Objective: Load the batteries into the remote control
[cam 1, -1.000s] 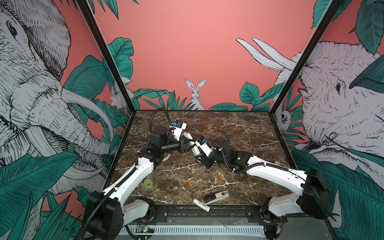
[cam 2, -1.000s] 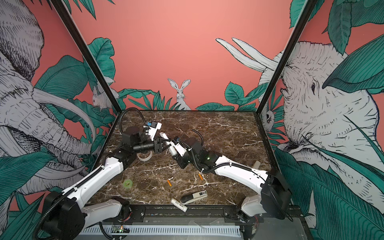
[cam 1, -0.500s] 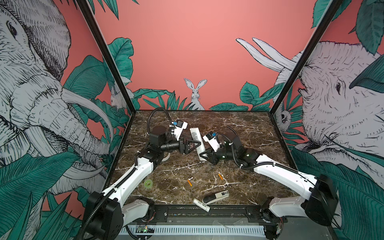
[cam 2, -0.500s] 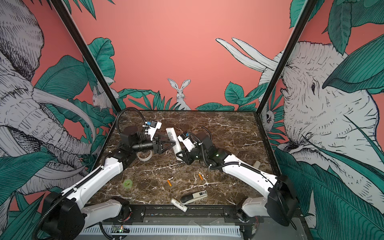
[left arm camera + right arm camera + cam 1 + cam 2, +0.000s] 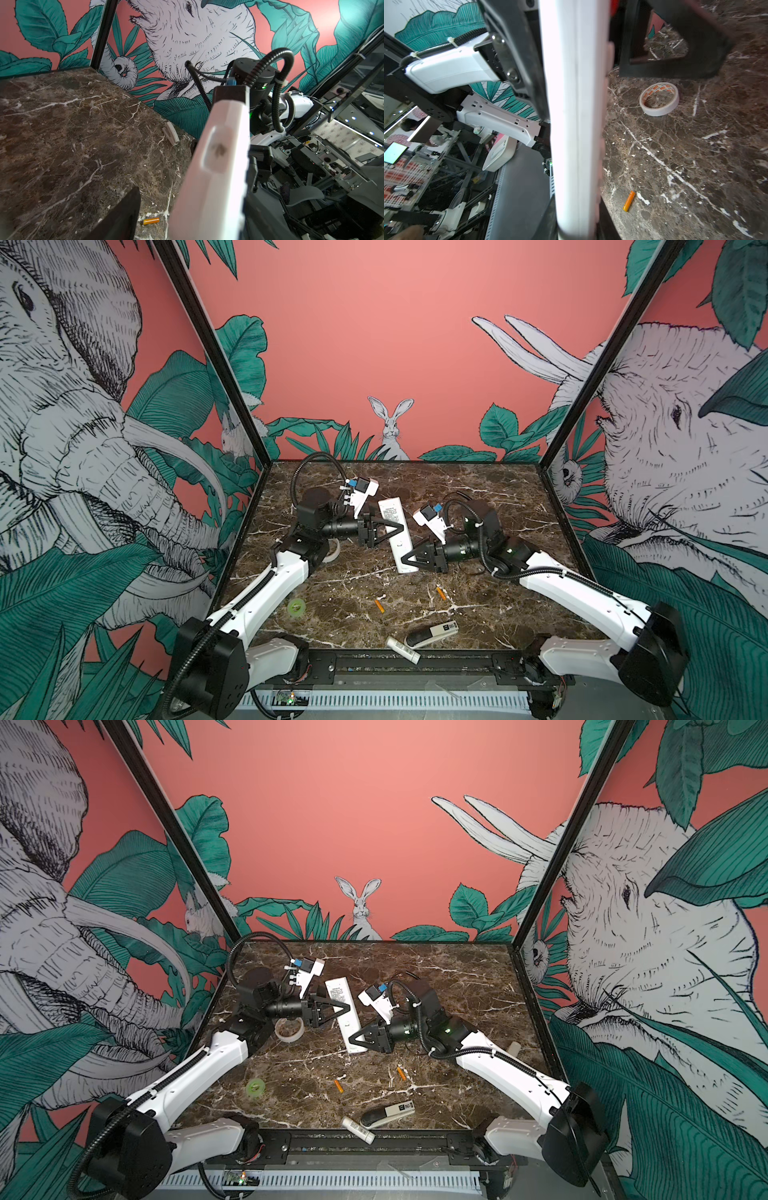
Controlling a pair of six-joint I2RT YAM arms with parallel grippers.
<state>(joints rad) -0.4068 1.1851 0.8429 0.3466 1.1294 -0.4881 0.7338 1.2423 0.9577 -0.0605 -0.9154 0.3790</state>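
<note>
The remote control (image 5: 395, 526) is a long white bar held off the marble, plain back up, in both top views. My right gripper (image 5: 407, 559) is shut on its near end; the right wrist view shows the remote control (image 5: 577, 124) pinched between dark fingers. My left gripper (image 5: 398, 527) stands open around its middle. In the left wrist view one black finger (image 5: 124, 216) stays clear of the remote control (image 5: 220, 166), and the other finger shows just right of it. Two orange batteries (image 5: 379, 606) (image 5: 440, 593) lie loose on the table in front.
A white tape roll (image 5: 332, 551) lies under the left arm, a small green roll (image 5: 296, 608) nearer the front. A black-and-white device (image 5: 432, 632) and a white labelled tube (image 5: 402, 649) sit at the front edge. A small pale piece (image 5: 513, 1049) rests by the right wall.
The right arm has drawn back to the right and now holds the remote by its near end. The left gripper's jaws have opened off the remote.
</note>
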